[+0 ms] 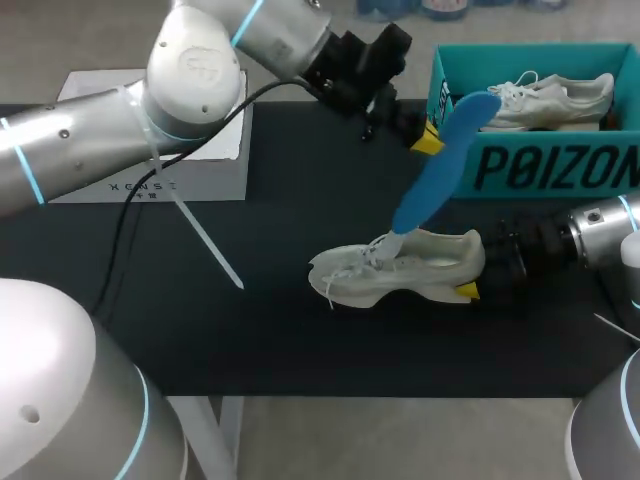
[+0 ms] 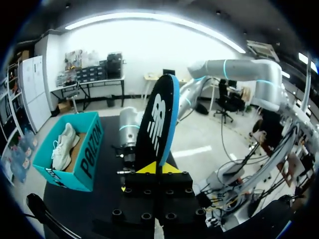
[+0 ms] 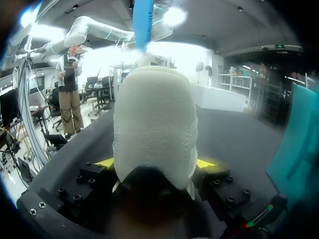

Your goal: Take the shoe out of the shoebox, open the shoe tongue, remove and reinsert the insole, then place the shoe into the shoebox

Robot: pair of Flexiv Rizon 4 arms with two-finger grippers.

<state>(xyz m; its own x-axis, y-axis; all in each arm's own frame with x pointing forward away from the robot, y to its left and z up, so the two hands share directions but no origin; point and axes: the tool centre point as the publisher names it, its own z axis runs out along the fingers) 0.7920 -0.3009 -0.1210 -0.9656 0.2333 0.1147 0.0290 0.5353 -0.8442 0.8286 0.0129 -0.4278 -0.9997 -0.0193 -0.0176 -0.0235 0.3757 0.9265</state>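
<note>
Clamping the heel of the white mesh running shoe [image 1: 400, 268] from both sides, the right gripper [image 3: 154, 164] holds it right of the black table's [image 1: 250, 330] middle. The left gripper [image 2: 158, 169] pinches the blue foam insole [image 1: 440, 170], whose lower end hangs in the air above the shoe. The teal cardboard shoebox [image 1: 520, 170] sits at the far right corner, near the shoe.
</note>
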